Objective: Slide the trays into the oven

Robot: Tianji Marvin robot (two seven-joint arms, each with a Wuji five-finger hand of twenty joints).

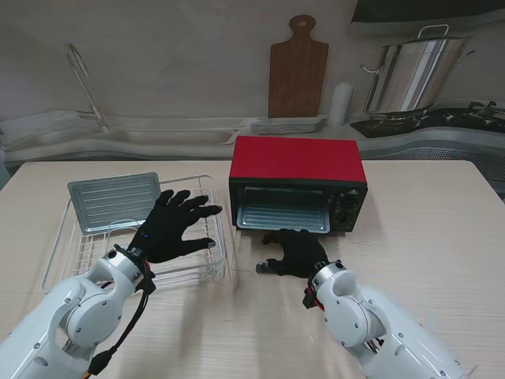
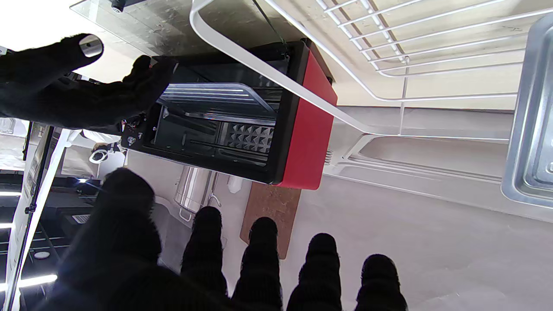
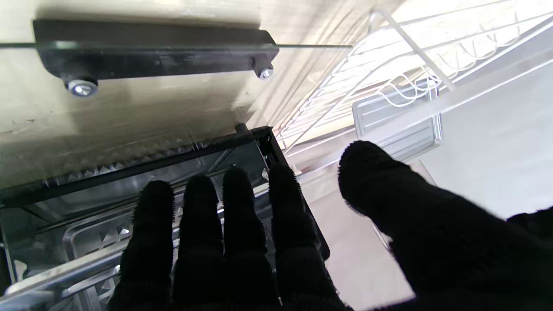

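Stand view, looking down on the pale wooden desk (image 1: 426,237): the red oven (image 1: 297,183) sits at the middle, door (image 1: 282,219) dropped open toward me, and a silver tray (image 1: 284,208) is lying inside the mouth, its near edge out over the lowered door. Right hand (image 1: 295,254), black-gloved, is held above that lowered door, just in front of the oven's mouth, fingers held side by side and pointing at the oven, thumb stuck out to the left, gripping nothing that I can see. From the right wrist view the four fingers (image 3: 235,216) line up straight toward the tray's rim (image 3: 86,259) and the glass door with its black handle bar (image 3: 151,60); whether they touch the tray I cannot tell. Over on the left, the white wire rack (image 1: 63,245) holds a second silver tray (image 1: 110,201), propped at its far-left end. Left hand (image 1: 175,225) hovers over the rack's right side, fingers fanned wide, holding nothing. The left wrist view shows all five fingertips (image 2: 319,255) spread, the oven's red side ahead, the rack wires and that second tray's edge (image 2: 527,129) off to one side. Behind the desk, a wooden cutting board (image 1: 298,71) leans on the wall, a steel stockpot (image 1: 410,75) far right.
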